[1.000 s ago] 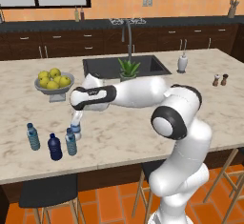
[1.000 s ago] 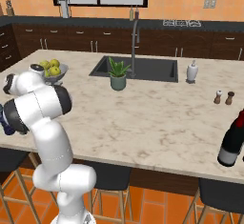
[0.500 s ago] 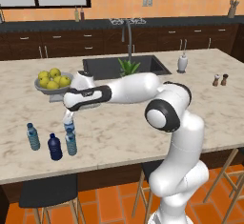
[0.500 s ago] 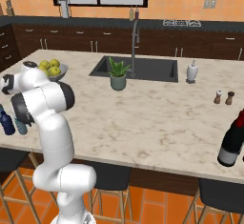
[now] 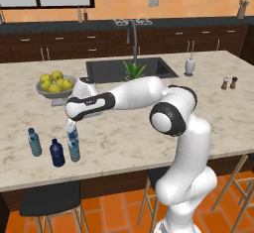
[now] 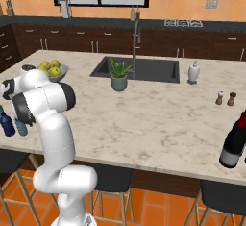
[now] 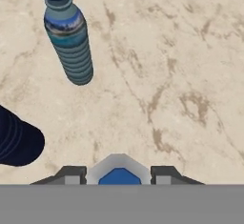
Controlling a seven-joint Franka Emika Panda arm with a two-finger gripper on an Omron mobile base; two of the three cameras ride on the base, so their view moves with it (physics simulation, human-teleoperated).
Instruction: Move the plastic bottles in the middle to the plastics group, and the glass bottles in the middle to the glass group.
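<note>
Gripper (image 5: 71, 127) sits over the blue cap of a whitish clear bottle (image 5: 74, 146), fingers either side, grip unclear. Four bottles at near-left counter (image 5: 124, 143) edge: this, navy bottle (image 5: 57, 153), two teal bottles (image 5: 34, 142).

Four bottles stand at the lower left of the left base view: a small bottle (image 5: 34, 142) leftmost, a squat bottle (image 5: 57, 152) next, a third bottle (image 5: 74, 146) right of it, and a fourth under the gripper (image 5: 71, 126). Fruit bowl (image 5: 55, 86) sits above them on the surface (image 5: 129, 133), the sink (image 5: 130, 69) upper centre.
</note>
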